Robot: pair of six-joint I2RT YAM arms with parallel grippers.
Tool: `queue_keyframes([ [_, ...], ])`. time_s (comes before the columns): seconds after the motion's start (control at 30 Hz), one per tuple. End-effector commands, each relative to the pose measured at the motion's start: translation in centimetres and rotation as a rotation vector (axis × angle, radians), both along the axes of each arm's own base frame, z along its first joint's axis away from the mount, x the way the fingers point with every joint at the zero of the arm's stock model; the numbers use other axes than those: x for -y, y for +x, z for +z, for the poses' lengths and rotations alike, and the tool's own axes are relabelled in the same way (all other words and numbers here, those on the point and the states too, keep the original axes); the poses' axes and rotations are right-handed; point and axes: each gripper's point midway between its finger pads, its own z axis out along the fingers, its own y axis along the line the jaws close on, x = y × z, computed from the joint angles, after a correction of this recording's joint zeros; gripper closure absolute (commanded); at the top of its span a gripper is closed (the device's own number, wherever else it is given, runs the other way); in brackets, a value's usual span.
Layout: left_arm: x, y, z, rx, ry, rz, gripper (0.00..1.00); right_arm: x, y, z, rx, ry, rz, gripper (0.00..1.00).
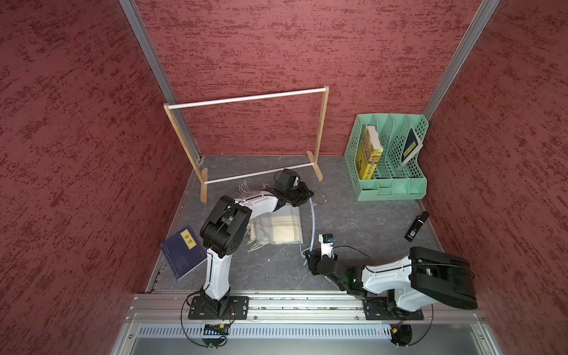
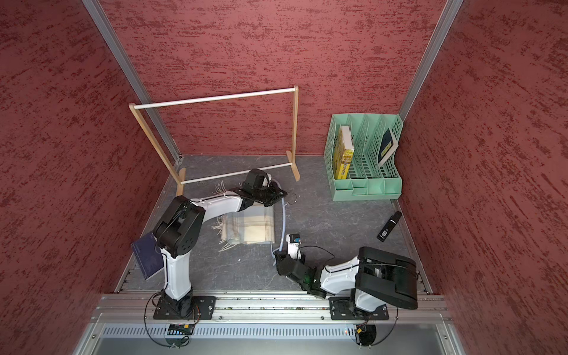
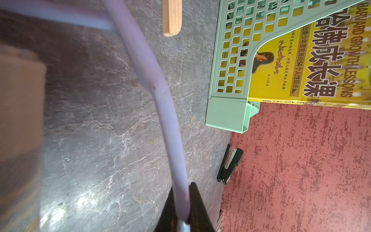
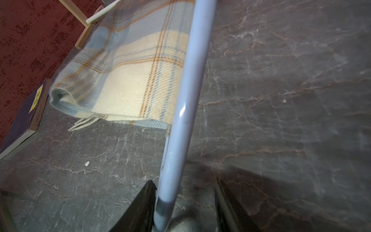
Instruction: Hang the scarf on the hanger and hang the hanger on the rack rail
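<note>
The scarf (image 1: 276, 227) (image 2: 249, 226) (image 4: 130, 80) lies folded flat on the grey table, its fringe sticking out at both ends. Just to its right runs the pale-blue hanger (image 1: 313, 221) (image 2: 284, 221), wire hook (image 1: 321, 198) at the far end. My left gripper (image 1: 302, 193) (image 2: 278, 195) (image 3: 181, 188) is shut on the hanger (image 3: 160, 96) near the hook. My right gripper (image 1: 309, 256) (image 2: 276, 256) (image 4: 184, 181) is at the hanger's near end, open. The hanger arm (image 4: 188, 96) passes between its jaws, against one finger, with a wide gap to the other.
A wooden-framed rack (image 1: 246, 98) with white rods stands at the back. A green file organizer (image 1: 390, 184) holding books sits back right, with a black stapler (image 1: 416, 227) in front of it. A dark blue book (image 1: 184, 252) lies flat at the left edge. Red walls enclose the table.
</note>
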Motion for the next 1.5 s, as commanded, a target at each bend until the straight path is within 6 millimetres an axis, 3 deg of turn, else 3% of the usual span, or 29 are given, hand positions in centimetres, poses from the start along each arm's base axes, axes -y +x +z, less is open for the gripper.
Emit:
queue_keyframes([
  [0.0, -0.5, 0.4, 1.9, 0.059, -0.014, 0.011, 1.00, -1.8, 0.6, 1.2, 0.011, 0.052, 0.030, 0.52],
  [0.2, -0.5, 0.5, 2.0, 0.062, -0.016, 0.012, 1.00, -2.0, 0.7, 1.1, 0.014, 0.050, 0.033, 0.56],
  [0.47, -0.6, 0.5, 1.8, 0.057, -0.014, 0.015, 1.00, -2.1, 0.9, 1.1, 0.020, 0.050, 0.033, 0.70],
  [0.7, -0.8, 0.4, 1.8, 0.056, -0.017, 0.017, 1.00, -2.5, 1.2, 1.3, 0.033, 0.044, 0.036, 0.75],
  [1.23, -1.0, 0.5, 1.8, 0.057, -0.020, 0.018, 1.00, -2.7, 1.6, 1.5, 0.051, 0.040, 0.031, 1.00],
  [1.27, -0.9, 0.4, 1.8, 0.056, -0.023, 0.013, 0.96, -2.7, 1.6, 1.5, 0.055, 0.038, 0.031, 1.00],
  [1.37, -0.9, 0.2, 1.8, 0.055, -0.020, -0.005, 0.46, -2.5, 1.8, 1.9, 0.069, 0.033, 0.025, 1.00],
  [1.47, -1.2, -0.5, 1.9, 0.057, 0.013, -0.042, 0.19, -2.1, 1.9, 2.0, 0.073, 0.017, 0.014, 1.00],
])
